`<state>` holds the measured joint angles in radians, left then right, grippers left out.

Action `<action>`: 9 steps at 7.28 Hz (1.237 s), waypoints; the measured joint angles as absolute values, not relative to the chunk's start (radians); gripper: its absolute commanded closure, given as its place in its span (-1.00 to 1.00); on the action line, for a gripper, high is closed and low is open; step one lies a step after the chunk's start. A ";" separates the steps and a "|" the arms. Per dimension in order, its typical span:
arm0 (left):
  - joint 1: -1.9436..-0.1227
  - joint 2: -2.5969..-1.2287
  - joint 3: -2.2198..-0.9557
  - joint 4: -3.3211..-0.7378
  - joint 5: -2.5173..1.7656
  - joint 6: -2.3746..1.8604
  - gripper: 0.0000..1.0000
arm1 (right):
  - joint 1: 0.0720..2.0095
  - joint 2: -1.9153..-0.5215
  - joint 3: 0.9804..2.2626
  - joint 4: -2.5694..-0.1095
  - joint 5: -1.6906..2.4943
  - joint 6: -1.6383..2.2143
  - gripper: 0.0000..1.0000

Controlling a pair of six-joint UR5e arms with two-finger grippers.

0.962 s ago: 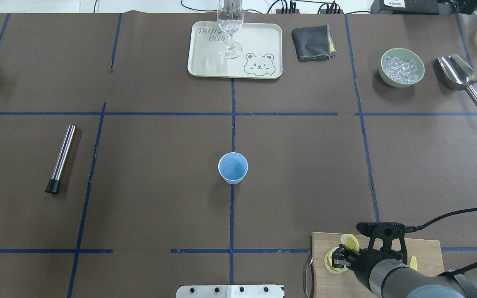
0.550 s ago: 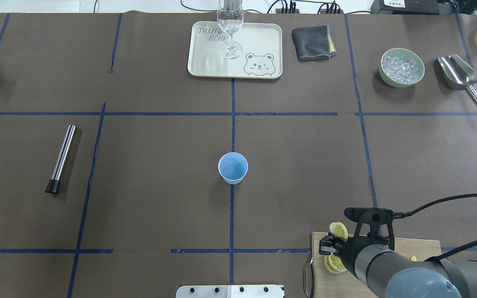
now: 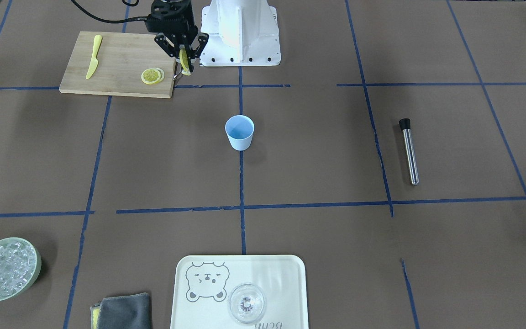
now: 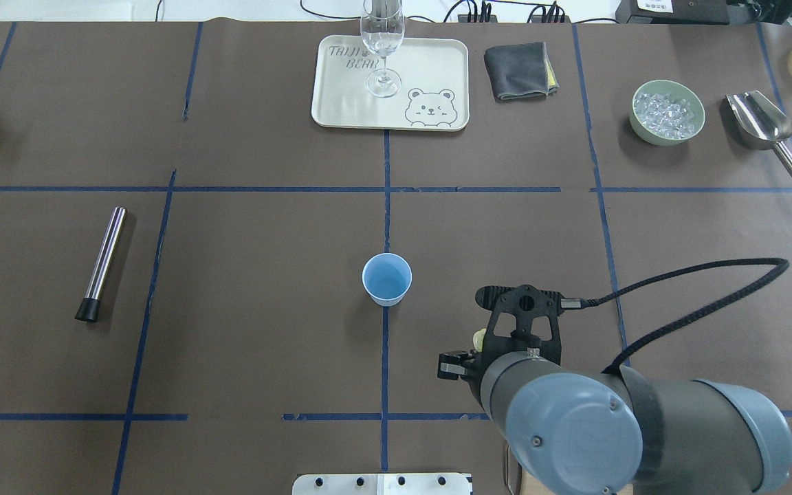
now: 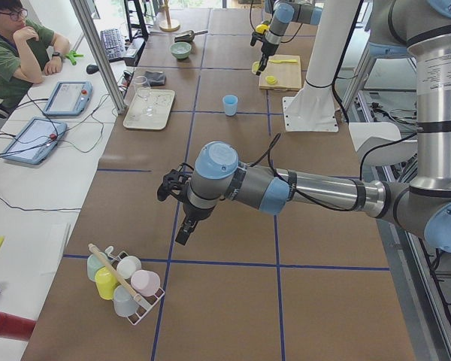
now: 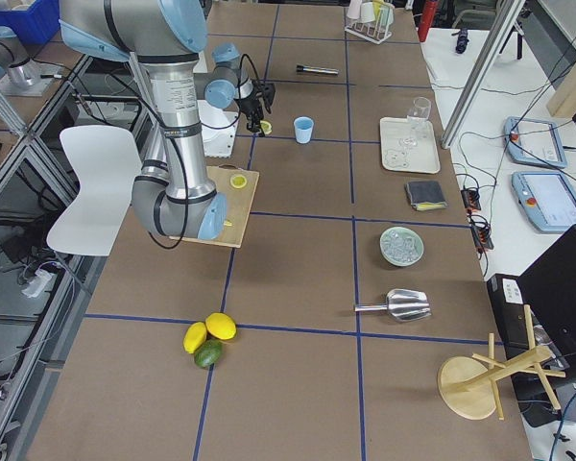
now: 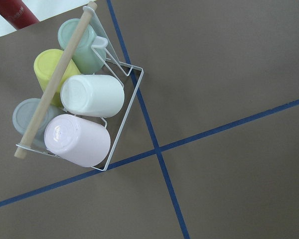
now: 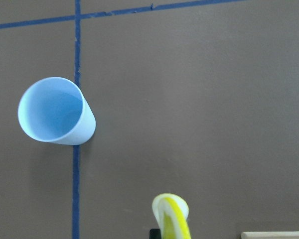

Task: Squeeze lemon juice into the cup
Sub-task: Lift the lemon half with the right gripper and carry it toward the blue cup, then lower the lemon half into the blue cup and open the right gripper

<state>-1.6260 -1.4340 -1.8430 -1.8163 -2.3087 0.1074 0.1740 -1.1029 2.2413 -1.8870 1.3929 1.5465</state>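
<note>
A: Which way does the cup lie from whatever holds the lemon?

B: Across the desk [image 4: 245, 344], the right arm [image 4: 575, 426] is the nearer one. Its tool [image 3: 184, 67] hangs off the cutting board's [image 3: 117, 68] corner, and the cup [image 4: 387, 278] stands ahead of it and toward the robot's left, well apart, upright on a blue tape line.

A: And the left tool?

B: The left tool [image 5: 184, 232] is far off by the mug rack [image 7: 139, 74] – whether it's parted or closed, I can't tell.

A: The lemon itself?

B: The lemon [image 8: 172, 216] is pinched in the right tool – a thin slice held on edge, its flat faces vertical, yellow rind around pale flesh. It seems bowed slightly, though the wrist view crops it.
</note>
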 measured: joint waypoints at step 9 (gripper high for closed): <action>-1.626 -1.430 -1.842 -1.816 -2.309 0.107 -1.00 | 0.382 -0.704 1.689 -1.795 1.548 1.398 0.30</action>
<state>-1.6261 -1.4304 -1.8423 -1.8159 -2.3086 0.1074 0.3816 -0.7040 1.6890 -1.7949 1.5479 1.3977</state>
